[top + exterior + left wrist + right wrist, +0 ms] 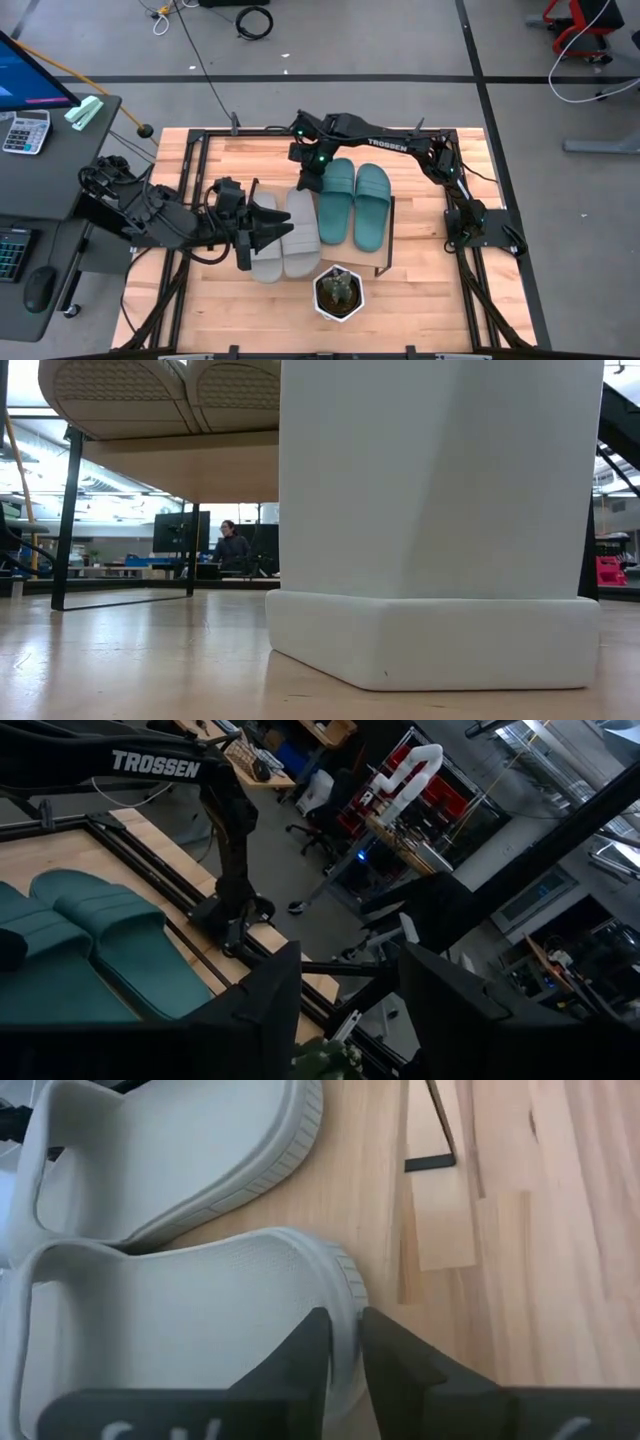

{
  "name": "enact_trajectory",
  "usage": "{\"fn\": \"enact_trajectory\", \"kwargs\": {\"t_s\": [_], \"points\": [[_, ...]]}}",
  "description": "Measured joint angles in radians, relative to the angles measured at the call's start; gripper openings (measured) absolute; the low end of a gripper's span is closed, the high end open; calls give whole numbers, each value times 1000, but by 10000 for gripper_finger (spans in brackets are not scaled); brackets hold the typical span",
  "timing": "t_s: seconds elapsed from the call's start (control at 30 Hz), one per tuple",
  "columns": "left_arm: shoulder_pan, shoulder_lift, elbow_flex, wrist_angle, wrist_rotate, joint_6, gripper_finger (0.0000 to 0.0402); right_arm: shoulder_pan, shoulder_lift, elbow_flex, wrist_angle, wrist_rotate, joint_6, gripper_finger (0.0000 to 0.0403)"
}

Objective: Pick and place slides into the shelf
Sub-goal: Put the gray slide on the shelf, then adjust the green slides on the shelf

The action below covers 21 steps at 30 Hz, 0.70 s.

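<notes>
All four slides are lying side by side in the middle of the desk (430, 300), on the shelf (386, 240) board as far as I can tell. The teal slides (352, 205) are on the right half, and the grey slides (285, 240) are right next to them on the left, touching. From the low view you can see two ridged soles (150, 395) poking out over the edge of the board, with the thin black legs under it.

The right claw (308, 180) reaches in from the far side and sits at the far end of the inner grey slide (180, 1350). In its wrist view the two fingers are nearly pressed together, with the slide's rim visible in the narrow gap between them. The other grey slide (170, 1150) is just beside it.

The left claw (270, 228) comes in from the left and hangs over the outer grey slide (266, 255). Its fingers (255, 1010) are spread, and I can't see anything between them in the wrist view.

A white pot (338, 292) with a little plant stands just in front of the slides, and it blocks most of the low view (430, 510). A person (232, 545) is sitting way back in the room.
</notes>
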<state>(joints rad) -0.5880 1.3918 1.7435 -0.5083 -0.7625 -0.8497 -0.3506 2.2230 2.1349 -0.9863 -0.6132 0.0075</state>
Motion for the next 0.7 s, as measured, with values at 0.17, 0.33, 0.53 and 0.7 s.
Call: {"fn": "enact_trajectory", "kwargs": {"t_s": [0.17, 0.33, 0.53, 0.7], "points": [[0, 0, 0, 0, 0, 0, 174, -3, 0, 0, -8, -13, -2, 71], [0, 0, 0, -1, 0, 0, 175, -2, 0, 0, -13, -35, -21, 85], [0, 0, 0, -1, 0, 0, 174, -1, 0, 0, -24, -48, -23, 141], [0, 0, 0, -3, 0, 0, 174, -8, -15, 0, -35, -49, -29, 188]]}}
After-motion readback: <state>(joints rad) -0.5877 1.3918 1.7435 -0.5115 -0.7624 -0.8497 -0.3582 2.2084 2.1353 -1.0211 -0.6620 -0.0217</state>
